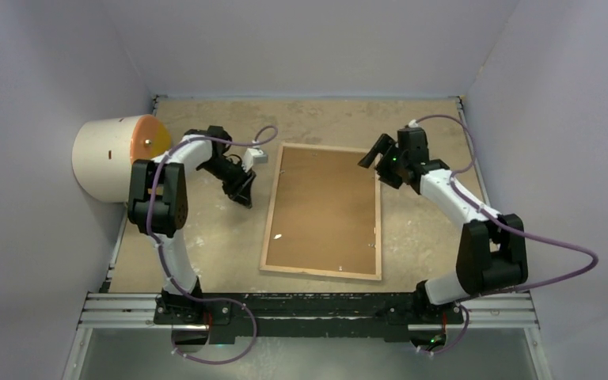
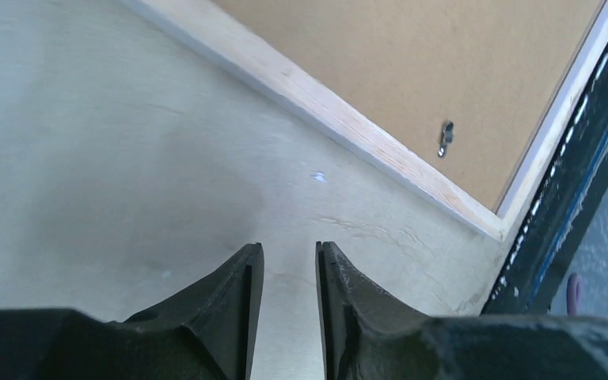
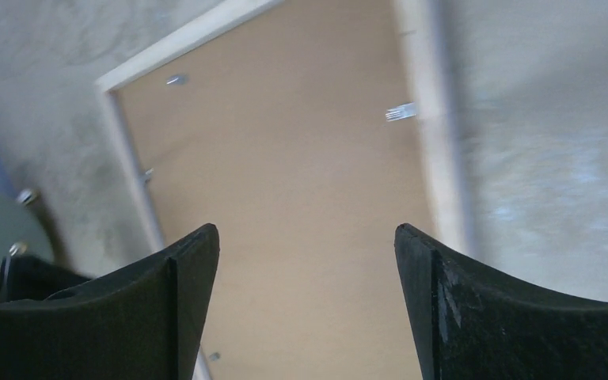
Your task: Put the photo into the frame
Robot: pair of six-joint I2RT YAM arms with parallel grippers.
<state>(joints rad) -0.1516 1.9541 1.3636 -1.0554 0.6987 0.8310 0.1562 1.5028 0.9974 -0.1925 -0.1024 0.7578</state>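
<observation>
The frame [image 1: 267, 229] lies back-up in the middle of the table, a plain brown backing board [image 1: 324, 210] filling it. The photo is hidden. My left gripper [image 1: 241, 194] hovers over bare table just left of the frame's left rim [image 2: 340, 119]. In the left wrist view its jaws [image 2: 289, 249] stand a narrow gap apart, open with nothing between them. My right gripper [image 1: 374, 154] hangs above the frame's far right corner. It is wide open and empty [image 3: 307, 233], looking down on the board [image 3: 285, 142] and a pale rim [image 3: 131, 170].
A white cylinder with an orange face [image 1: 115, 158] stands at the far left, beside the left arm's elbow. Small metal clips [image 2: 446, 138] sit on the board near the rim. A black metal rail [image 1: 309, 309] runs along the near edge. Walls close in on three sides.
</observation>
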